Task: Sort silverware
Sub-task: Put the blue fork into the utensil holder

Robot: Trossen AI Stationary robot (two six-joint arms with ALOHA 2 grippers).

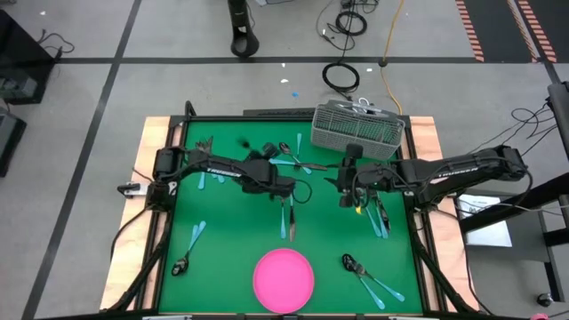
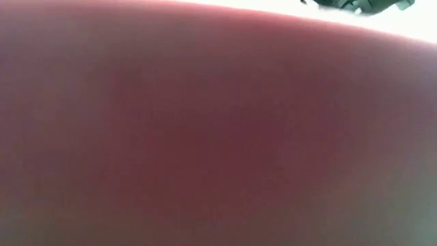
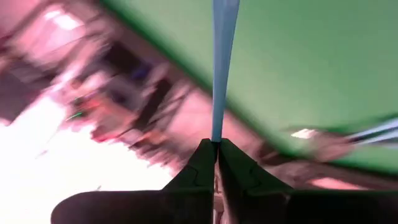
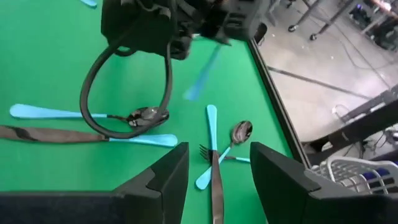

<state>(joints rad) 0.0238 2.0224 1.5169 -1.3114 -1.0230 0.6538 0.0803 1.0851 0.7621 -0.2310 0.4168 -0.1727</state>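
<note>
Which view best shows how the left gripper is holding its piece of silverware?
The left wrist view: the left gripper is shut on a light-blue handle rising straight from its fingertips. The high view shows that gripper mid-table, the utensil's end a small dark blur just above it. The right wrist view catches it only blurred; the low view is blocked.

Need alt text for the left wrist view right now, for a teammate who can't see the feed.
The left gripper, shut, pinches the end of a thin light-blue utensil handle, which runs straight away from the fingers across the green table surface. More light-blue handles lie blurred at the mat's edge, with the room beyond out of focus.
</note>
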